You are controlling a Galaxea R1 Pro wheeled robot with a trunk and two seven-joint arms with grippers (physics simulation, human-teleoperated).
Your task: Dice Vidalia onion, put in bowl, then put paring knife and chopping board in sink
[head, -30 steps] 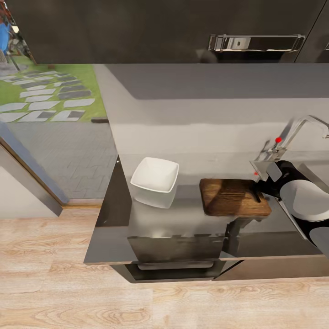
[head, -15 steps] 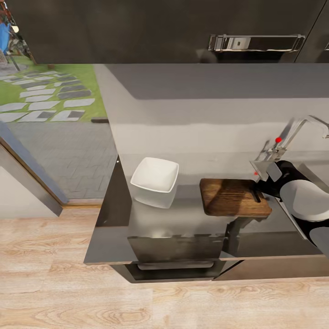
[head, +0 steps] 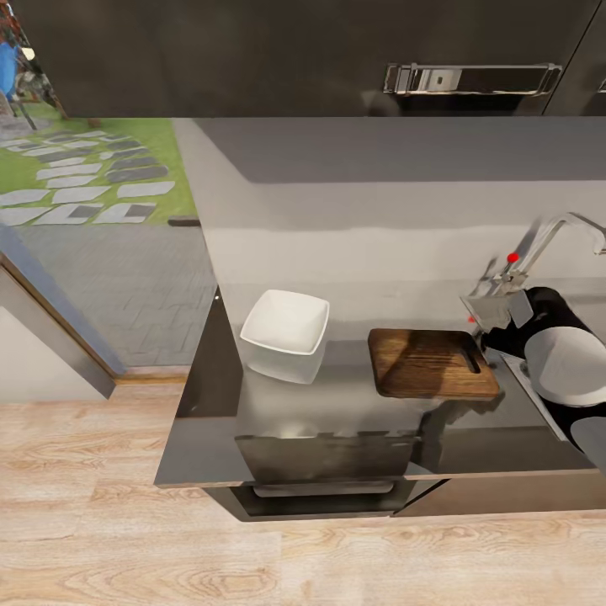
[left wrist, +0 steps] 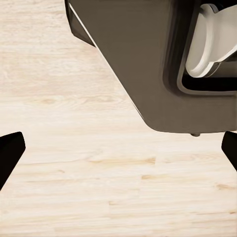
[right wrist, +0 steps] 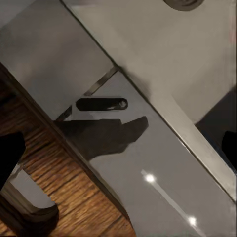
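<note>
1. Your table (head: 337, 421), the glossy grey countertop, ran across the middle of the head view with light wooden floor (head: 126, 547) in front of it.
2. The white bowl (head: 285, 329) sat on the table, well apart from the chopping board (head: 429, 364), at about 9 o'clock from it.
3. The chopping board lay flat well back from the table's front edge, its 3 o'clock end just beside the sink (head: 589, 316).
4. A slim dark shape lay on the board near that end; I cannot tell whether it was the paring knife.
5. The chrome tap (head: 539, 248) with its red knob stood at about 1 o'clock from the board.
6. Your right gripper (head: 492, 313) hung above the board's 3 o'clock corner. In its wrist view the fingertips (right wrist: 10, 153) stood wide apart, released, over wood grain (right wrist: 59, 197), table and the sink's rim (right wrist: 148, 49).
7. Your left gripper (left wrist: 118, 153) was spread too, holding nothing, with its fingertips (left wrist: 9, 150) over bare floor.
</note>
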